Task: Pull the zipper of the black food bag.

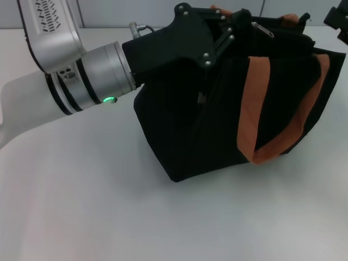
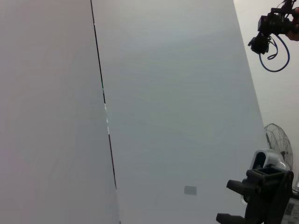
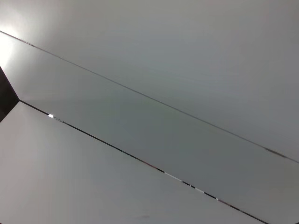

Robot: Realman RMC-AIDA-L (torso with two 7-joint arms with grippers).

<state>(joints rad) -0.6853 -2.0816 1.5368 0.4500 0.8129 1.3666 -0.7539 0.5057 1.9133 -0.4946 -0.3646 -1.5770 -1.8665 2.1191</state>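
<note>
Left gripper (image 1: 239,28) over black food bag (image 1: 217,119), zipper (image 1: 262,29) beside it

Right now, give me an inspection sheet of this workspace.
Surface: white table, bare in front of the bag.
Job's things: black food bag upright, orange strap draped over its side; silver zipper on the top edge.
Clutter: nothing seen.
Grippers: left gripper at the bag's top beside the zipper; right gripper at the far right edge, near the bag's top right corner.
Cables: blue cable loop on overhead gear.
Surroundings: white wall panels; fan.
</note>
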